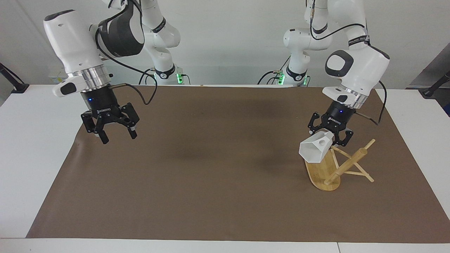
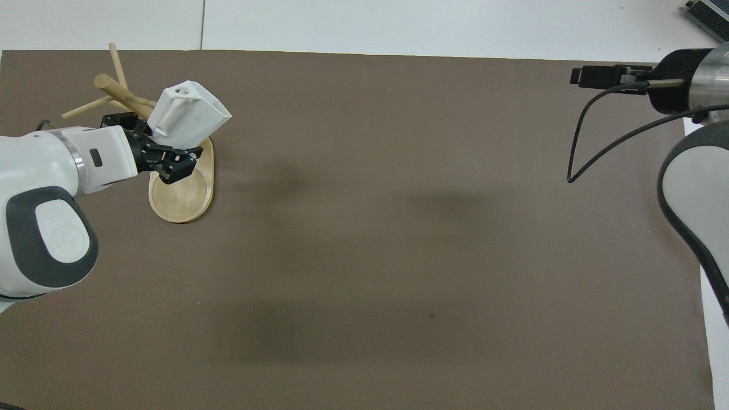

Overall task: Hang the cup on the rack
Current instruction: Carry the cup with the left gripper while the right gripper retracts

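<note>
The white faceted cup (image 1: 314,151) is held in my left gripper (image 1: 330,138), which is shut on its handle end, with the rim pointing away from the gripper. It hangs over the oval base of the bamboo rack (image 1: 320,171), close beside the post (image 1: 348,163) and pegs, apart from them. In the overhead view the cup (image 2: 193,117) lies over the base (image 2: 181,198), with the left gripper (image 2: 155,143) next to the post (image 2: 117,91). My right gripper (image 1: 119,137) is open and empty, up over the mat at the right arm's end.
A brown mat (image 1: 218,168) covers most of the white table (image 1: 35,140). The right arm's wrist and cable (image 2: 621,85) show at the edge of the overhead view.
</note>
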